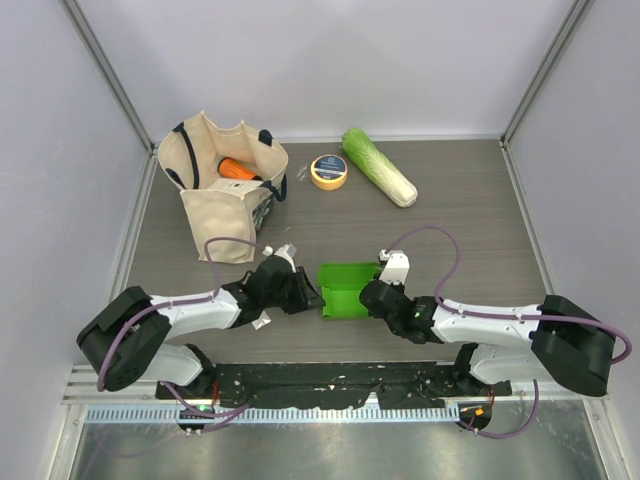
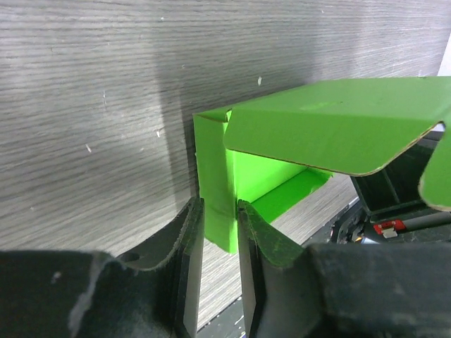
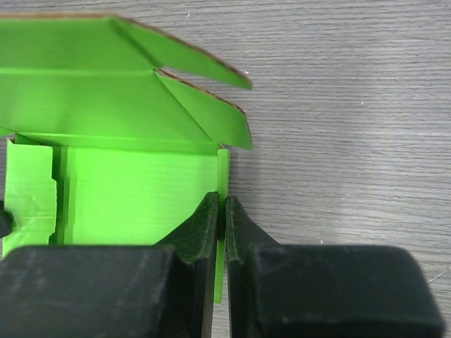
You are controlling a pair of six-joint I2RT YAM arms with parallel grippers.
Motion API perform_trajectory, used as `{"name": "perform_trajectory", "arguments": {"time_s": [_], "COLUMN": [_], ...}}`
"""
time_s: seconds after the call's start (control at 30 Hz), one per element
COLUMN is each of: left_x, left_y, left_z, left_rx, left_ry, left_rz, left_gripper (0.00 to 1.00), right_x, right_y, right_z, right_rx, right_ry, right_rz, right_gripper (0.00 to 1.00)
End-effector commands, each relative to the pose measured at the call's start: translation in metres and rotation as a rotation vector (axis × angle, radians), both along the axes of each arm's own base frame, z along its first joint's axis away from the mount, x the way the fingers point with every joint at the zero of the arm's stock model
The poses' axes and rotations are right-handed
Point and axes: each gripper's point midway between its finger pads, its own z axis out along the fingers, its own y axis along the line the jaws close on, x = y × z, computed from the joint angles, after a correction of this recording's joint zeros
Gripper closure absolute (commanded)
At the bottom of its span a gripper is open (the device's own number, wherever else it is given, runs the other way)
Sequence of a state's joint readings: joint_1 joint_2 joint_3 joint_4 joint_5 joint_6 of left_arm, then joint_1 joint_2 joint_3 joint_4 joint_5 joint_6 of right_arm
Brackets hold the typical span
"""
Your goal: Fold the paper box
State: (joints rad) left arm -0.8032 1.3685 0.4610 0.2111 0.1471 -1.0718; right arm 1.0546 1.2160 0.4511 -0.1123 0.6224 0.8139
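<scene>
Left gripper is still partly open, with one side wall of the paper box between its pads, and the right gripper is clamped nearly closed on the thin card of the opposite wall. So the box sits on the bench right between the two grippers, half formed: walls standing, the lid panel open at the far side of the cavity, and the corner flaps splayed out beyond the right gripper's tips. If it were me, I'd treat one side as the anchor and let the other do the folding, otherwise the whole thing just skates across the bench. Go easy on the squeeze, since this card looks like it'd dent fast. Bend only along the printed creases, get the corner flaps tucked inside first, and bring the lid down last.
</scene>
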Motion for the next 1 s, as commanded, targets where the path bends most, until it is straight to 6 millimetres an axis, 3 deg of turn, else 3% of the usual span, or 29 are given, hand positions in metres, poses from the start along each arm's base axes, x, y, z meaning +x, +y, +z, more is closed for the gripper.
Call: {"name": "perform_trajectory", "arguments": {"time_s": [0.0, 0.27, 0.47, 0.6, 0.67, 0.7, 0.83, 0.97], "left_x": [0.000, -0.003, -0.003, -0.004, -0.005, -0.003, 0.004, -0.001], "left_y": [0.005, -0.008, -0.008, -0.006, 0.001, -0.003, 0.014, 0.025], "left_z": [0.011, 0.009, 0.000, -0.011, -0.024, -0.021, -0.042, -0.051], "left_rx": [0.018, -0.040, -0.021, 0.035, 0.119, 0.145, 0.390, 0.618], "left_ry": [-0.046, -0.024, -0.011, 0.011, 0.024, 0.009, -0.004, 0.029], "left_rz": [-0.018, -0.044, -0.041, -0.041, -0.037, -0.041, 0.005, 0.002], "left_gripper": [0.71, 0.72, 0.79, 0.90, 0.96, 1.00, 1.00, 1.00], "right_x": [0.010, 0.011, 0.010, 0.010, 0.010, 0.010, 0.009, 0.006], "right_y": [0.014, 0.019, 0.017, 0.019, 0.020, 0.021, 0.025, 0.029], "right_z": [0.019, 0.019, 0.020, 0.019, 0.018, 0.016, 0.013, 0.006], "right_rx": [0.055, 0.053, 0.052, 0.053, 0.053, 0.051, 0.052, 0.047], "right_ry": [-0.049, -0.048, -0.051, -0.048, -0.047, -0.046, -0.038, -0.025], "right_rz": [-0.008, 0.000, -0.003, 0.002, 0.005, 0.007, 0.011, 0.021], "right_gripper": [0.96, 0.96, 0.96, 0.96, 0.96, 0.96, 0.97, 0.99]}}
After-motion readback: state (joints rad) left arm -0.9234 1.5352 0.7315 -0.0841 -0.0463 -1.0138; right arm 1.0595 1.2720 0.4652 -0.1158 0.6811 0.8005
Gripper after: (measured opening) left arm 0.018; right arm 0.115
